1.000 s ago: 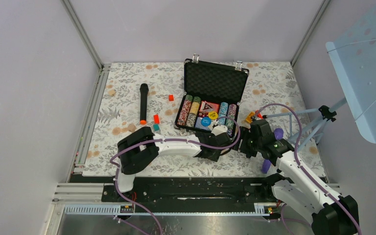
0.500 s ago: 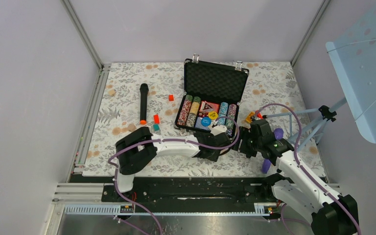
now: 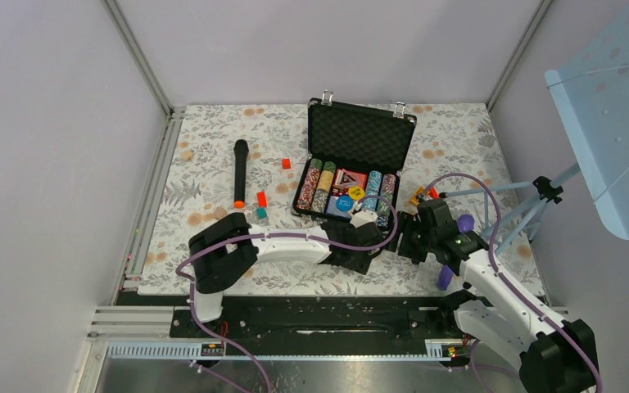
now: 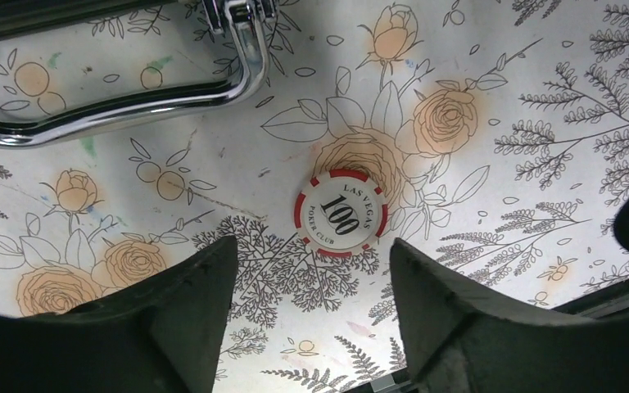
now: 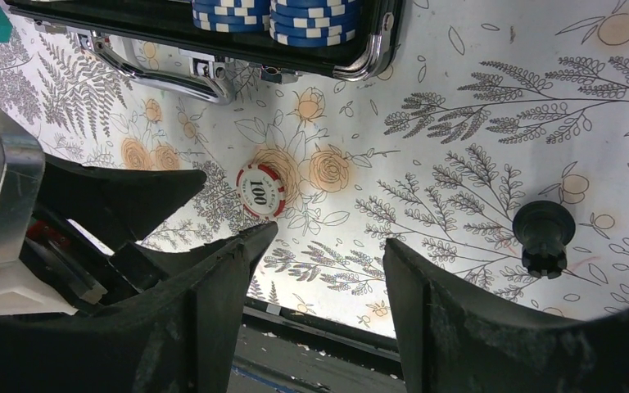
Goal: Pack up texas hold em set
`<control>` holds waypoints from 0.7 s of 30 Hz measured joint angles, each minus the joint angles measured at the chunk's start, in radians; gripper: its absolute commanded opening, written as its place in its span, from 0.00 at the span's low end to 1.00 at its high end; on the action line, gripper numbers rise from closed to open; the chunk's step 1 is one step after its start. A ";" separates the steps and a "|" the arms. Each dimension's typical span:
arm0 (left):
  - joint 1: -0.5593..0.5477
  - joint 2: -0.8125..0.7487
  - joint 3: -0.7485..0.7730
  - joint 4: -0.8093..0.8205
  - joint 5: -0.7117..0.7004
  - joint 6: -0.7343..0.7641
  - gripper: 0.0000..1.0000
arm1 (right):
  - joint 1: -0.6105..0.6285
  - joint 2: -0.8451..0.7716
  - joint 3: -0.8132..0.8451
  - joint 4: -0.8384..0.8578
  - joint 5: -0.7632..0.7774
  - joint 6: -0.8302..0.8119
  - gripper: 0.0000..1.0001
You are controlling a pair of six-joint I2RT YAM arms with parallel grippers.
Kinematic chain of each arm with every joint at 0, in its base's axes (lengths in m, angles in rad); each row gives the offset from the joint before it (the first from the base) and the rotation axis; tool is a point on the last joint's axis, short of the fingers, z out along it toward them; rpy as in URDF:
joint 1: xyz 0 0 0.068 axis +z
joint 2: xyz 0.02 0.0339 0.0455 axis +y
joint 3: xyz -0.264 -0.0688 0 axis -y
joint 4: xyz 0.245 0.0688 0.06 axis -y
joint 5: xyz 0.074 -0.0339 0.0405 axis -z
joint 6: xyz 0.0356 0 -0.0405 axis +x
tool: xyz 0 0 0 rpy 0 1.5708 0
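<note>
Flower-printed cloth (image 3: 213, 155) covers the table, and on its far middle part the black briefcase (image 3: 359, 135) stands open with its foam lid raised. Rows of striped poker chips (image 3: 319, 187) lie already in the lower half, with the card decks (image 3: 350, 178) between them and the round buttons (image 3: 343, 203) near the front edge. Most of the set seems therefore packed. One red chip (image 4: 341, 223), marked 100, is not yet inside: it lies flat on the cloth just in front of the case, near the silver handle (image 4: 115, 115). What is left, by judgement, is to bring this chip into the case, then to fold the lid down and fasten the latches.

The left gripper (image 4: 311, 254) hangs low on the near side of the chip, its jaws spread apart and holding nothing. The chip is close ahead of the fingertips, not between them. The right gripper (image 5: 332, 237) is beside it, also wide and empty, with the same chip just beyond one of its fingers. The microphone (image 3: 240, 172) and the small blocks (image 3: 260, 199) lie left of the case, well apart from both grippers.

Compared with one second earlier, the contents of the case and the lid look the same. The left arm has shifted a little, its elbow now slightly more to the near left. The right arm has hardly moved.
</note>
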 measured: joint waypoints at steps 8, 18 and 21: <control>0.000 0.017 0.049 -0.021 -0.001 0.008 0.69 | -0.008 -0.047 0.000 -0.042 0.021 -0.003 0.68; 0.000 0.078 0.090 -0.022 -0.010 0.023 0.47 | -0.016 -0.066 0.002 -0.070 0.036 -0.010 0.68; 0.002 0.079 0.090 -0.023 -0.013 0.025 0.42 | -0.016 -0.068 0.002 -0.072 0.037 -0.011 0.68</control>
